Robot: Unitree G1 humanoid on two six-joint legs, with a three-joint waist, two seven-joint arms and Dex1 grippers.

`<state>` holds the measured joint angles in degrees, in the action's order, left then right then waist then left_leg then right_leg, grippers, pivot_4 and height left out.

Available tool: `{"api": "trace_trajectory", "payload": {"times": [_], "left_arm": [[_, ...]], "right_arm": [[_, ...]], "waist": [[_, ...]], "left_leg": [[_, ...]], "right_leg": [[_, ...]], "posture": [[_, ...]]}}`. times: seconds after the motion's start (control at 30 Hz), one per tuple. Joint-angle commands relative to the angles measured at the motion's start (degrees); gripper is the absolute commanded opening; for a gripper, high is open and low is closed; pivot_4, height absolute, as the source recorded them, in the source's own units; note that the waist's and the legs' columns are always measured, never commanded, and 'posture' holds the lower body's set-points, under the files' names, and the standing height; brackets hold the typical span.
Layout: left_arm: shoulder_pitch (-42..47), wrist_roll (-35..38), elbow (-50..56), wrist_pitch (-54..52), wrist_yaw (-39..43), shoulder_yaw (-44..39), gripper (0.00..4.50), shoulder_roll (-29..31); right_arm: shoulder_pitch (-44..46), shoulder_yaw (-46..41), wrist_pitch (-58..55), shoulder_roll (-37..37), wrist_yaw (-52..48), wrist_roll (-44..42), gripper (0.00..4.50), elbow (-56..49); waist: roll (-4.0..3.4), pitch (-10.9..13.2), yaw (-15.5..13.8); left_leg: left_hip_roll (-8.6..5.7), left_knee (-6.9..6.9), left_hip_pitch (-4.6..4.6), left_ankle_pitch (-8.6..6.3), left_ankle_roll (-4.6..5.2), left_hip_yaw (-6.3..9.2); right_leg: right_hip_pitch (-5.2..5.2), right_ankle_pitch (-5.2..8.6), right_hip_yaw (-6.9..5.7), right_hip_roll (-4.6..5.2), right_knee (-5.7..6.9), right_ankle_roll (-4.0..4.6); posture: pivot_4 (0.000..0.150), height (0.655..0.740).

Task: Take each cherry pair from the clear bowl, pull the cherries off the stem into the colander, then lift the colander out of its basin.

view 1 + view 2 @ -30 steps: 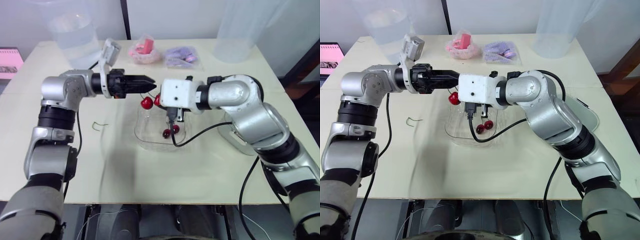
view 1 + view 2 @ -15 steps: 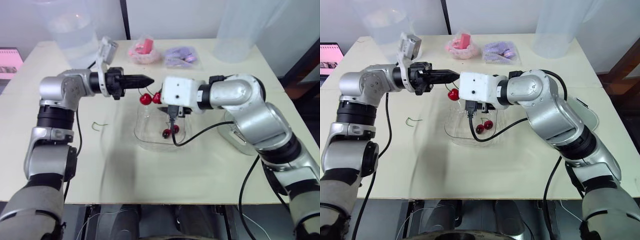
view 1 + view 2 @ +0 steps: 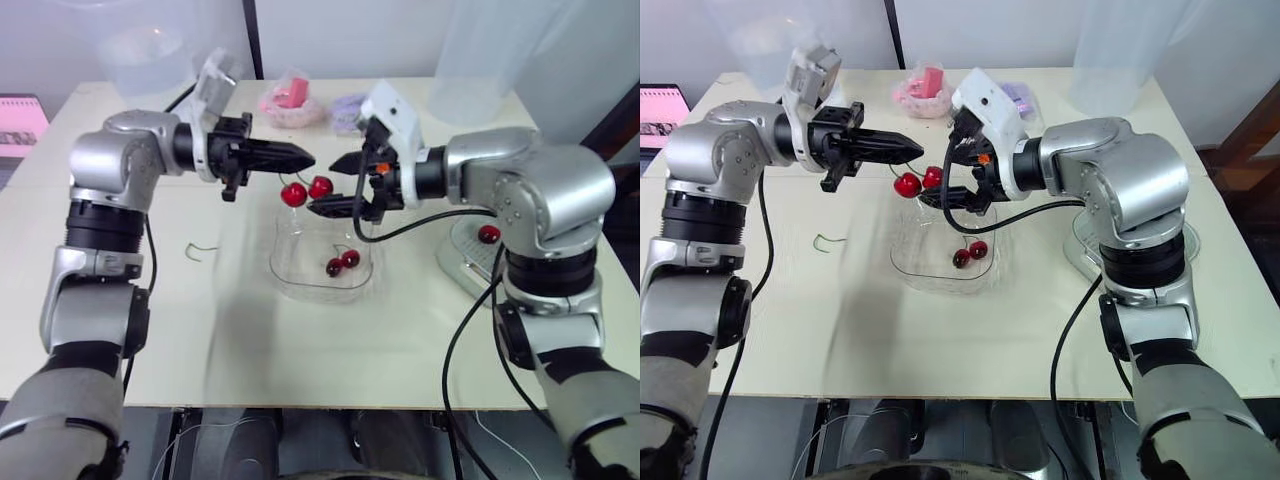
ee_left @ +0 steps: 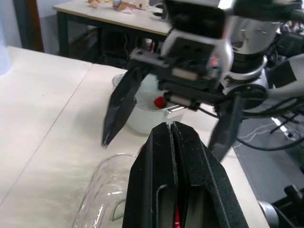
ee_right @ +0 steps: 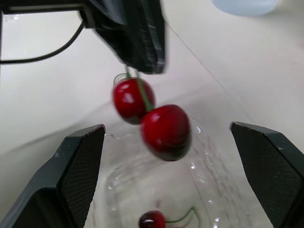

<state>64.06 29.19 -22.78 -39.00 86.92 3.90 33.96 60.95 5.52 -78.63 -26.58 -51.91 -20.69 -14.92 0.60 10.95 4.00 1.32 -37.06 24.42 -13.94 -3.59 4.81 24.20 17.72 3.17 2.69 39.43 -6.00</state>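
My left gripper is shut on the stem of a cherry pair, which hangs above the clear bowl. In the right wrist view the two red cherries dangle below the left gripper. My right gripper faces them from the right, open wide, one finger above and one below the cherries, touching neither. Another cherry pair lies in the bowl. The white colander in its basin stands to the right with one cherry in it.
A loose green stem lies on the table left of the bowl. A pink bag and a purple bag sit at the back, flanked by two large clear containers.
My right gripper has opened wide, let go of the cherries and turned to face them from the right. My left gripper has shut on the stem and keeps the pair hanging.
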Motion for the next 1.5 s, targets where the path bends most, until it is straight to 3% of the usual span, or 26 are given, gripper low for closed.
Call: {"api": "trace_trajectory", "payload": {"times": [0.03, 0.23, 0.27, 0.33, 0.5, 0.57, 1.27, 1.5], "left_arm": [[2.21, -0.07, 1.69, 0.36, 1.13, -0.07, 0.0, 1.05], [2.86, -0.16, 1.0, 0.29, 1.82, -0.45, 0.0, 1.31], [2.84, -0.2, 0.87, 0.39, 1.9, -0.47, 0.0, 1.32], [2.79, -0.22, 0.67, 0.51, 1.96, -0.53, 0.0, 1.32], [2.72, -0.44, 0.11, 0.77, 2.26, -0.72, 0.0, 1.47], [2.73, -0.57, -0.25, 0.94, 2.39, -0.76, 0.0, 1.55], [8.41, 1.19, -7.62, -1.18, -0.28, -5.29, 0.0, -0.56], [5.81, -0.83, -5.64, 1.34, 0.29, -3.63, 0.0, 0.22]], "right_arm": [[1.97, -2.01, -0.98, 0.0, 1.38, -3.24, 4.46, -0.6], [1.73, -1.85, -1.14, -0.1, 3.32, -6.47, 4.46, 0.09], [1.78, -1.82, -1.07, 0.0, 3.73, -6.85, 4.23, 0.26], [1.74, -1.49, -0.72, -0.08, 4.39, -7.49, 3.62, 0.37], [1.62, -1.18, -0.34, -0.43, 5.9, -8.99, 1.06, 0.39], [1.5, -1.14, -0.3, -0.68, 6.31, -9.53, 0.47, 0.22], [-5.77, 6.75, 2.47, -9.0, 7.68, -11.47, 0.42, -2.69], [-6.54, 1.44, 2.75, -14.06, 6.43, -12.88, 0.42, -3.85]], "waist": [[0.0, 0.0, 0.02], [0.0, 0.0, 0.13], [0.0, 0.0, 0.13], [0.0, 0.0, 0.1], [0.0, 0.0, 0.1], [0.0, 0.0, 0.11], [-0.02, 0.01, 0.23], [-0.02, 0.01, -0.13]], "left_leg": [[0.0, 0.0, 0.0, -0.01, 0.01, 0.0], [0.0, 0.0, 0.0, -0.03, 0.05, 0.0], [0.0, 0.0, 0.0, -0.03, 0.05, 0.0], [0.0, 0.0, 0.0, -0.03, 0.05, 0.01], [0.0, 0.0, 0.0, -0.03, 0.05, 0.0], [0.0, 0.0, 0.0, -0.03, 0.05, 0.01], [0.0, 0.0, 0.0, -0.07, 0.12, 0.0], [0.0, -0.01, 0.02, -0.05, 0.1, 0.0]], "right_leg": [[0.0, 0.0, 0.0, 0.0, 0.0, 0.0], [0.01, 0.0, 0.0, -0.02, 0.01, 0.0], [0.01, 0.0, 0.0, -0.02, 0.01, 0.0], [0.01, 0.0, 0.0, -0.02, 0.01, 0.0], [0.01, 0.0, 0.0, -0.02, 0.01, 0.0], [0.01, 0.0, 0.0, -0.02, 0.01, 0.0], [0.02, 0.0, 0.0, -0.02, 0.0, 0.0], [0.01, 0.0, 0.0, -0.01, -0.01, 0.0]], "posture": [[0.15, 0.7348], [0.15, 0.7348], [0.15, 0.7348], [0.15, 0.7348], [0.15, 0.7348], [0.15, 0.7348], [0.15, 0.7348], [0.15, 0.7348]]}}
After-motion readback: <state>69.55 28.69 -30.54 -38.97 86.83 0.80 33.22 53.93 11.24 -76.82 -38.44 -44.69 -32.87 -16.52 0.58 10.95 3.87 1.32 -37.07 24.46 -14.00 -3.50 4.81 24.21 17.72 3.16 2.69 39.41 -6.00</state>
